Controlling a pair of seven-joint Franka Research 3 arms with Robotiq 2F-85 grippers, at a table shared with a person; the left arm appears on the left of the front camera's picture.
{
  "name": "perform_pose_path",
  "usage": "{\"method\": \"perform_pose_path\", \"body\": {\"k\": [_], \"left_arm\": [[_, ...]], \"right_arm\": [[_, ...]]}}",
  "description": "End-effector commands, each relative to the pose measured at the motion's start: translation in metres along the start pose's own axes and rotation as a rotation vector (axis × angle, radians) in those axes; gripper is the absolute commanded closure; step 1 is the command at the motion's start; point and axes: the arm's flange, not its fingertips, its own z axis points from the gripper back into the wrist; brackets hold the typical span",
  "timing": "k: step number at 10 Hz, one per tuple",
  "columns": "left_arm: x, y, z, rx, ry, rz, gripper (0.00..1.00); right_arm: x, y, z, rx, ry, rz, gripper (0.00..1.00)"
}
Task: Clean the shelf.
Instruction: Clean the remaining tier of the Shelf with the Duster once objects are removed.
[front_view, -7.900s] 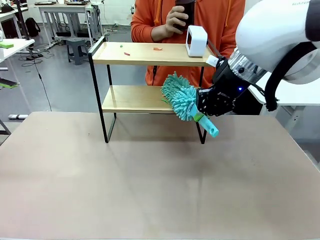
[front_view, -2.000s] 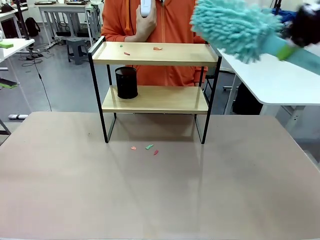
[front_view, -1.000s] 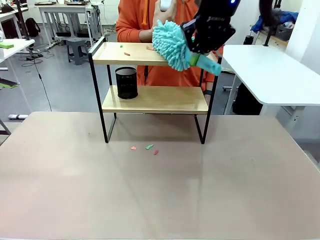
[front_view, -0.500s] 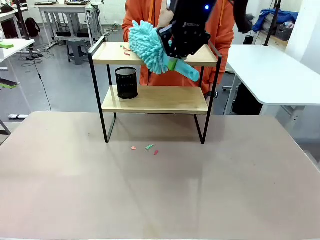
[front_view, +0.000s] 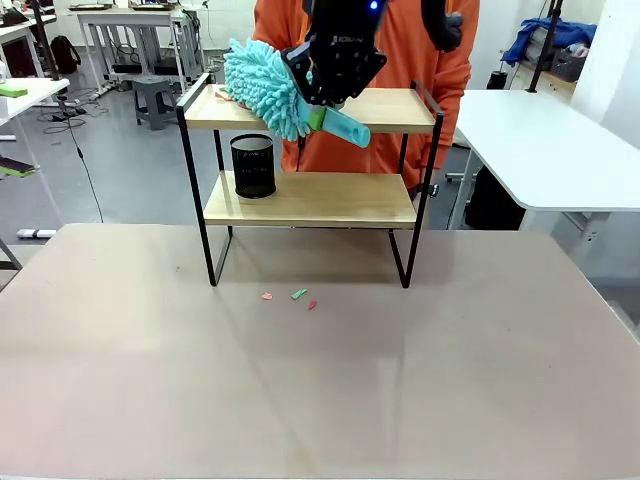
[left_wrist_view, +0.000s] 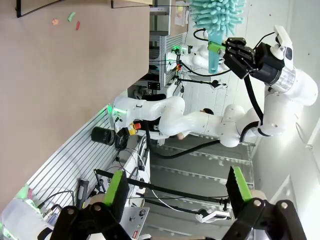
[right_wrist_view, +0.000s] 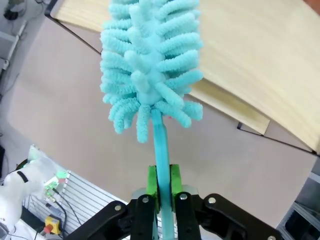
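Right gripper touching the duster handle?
Touching. Right wrist view: the right gripper is shut on the duster handle, green pads pressed against both sides, no gap.

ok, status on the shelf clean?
Right hand shut on teal fluffy duster, head over top board's left end. Left hand open, empty. Two-tier wooden shelf with black frame: black mesh cup on lower board.

shelf (front_view: 330, 200): we count one
duster (front_view: 262, 88): we see one
mesh cup (front_view: 252, 166): one
scraps (front_view: 298, 295) on table (front_view: 320, 400): we count three
person (front_view: 440, 70): one
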Motion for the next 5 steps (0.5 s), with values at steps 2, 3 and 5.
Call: {"method": "perform_pose_path", "body": {"k": [2, 3, 5], "left_arm": [[-0.002, -0.003, 0.0, -0.017, -0.002, -0.011, 0.0], [-0.002, -0.003, 0.0, -0.017, -0.002, -0.011, 0.0], [-0.002, -0.003, 0.0, -0.017, -0.002, -0.011, 0.0]], "right_arm": [[0.013, 0.013, -0.001, 0.009, 0.037, 0.015, 0.88], [0.008, 0.014, 0.001, 0.054, 0.061, 0.08, 0.88], [-0.013, -0.013, 0.017, 0.035, 0.109, 0.132, 0.88]]}}
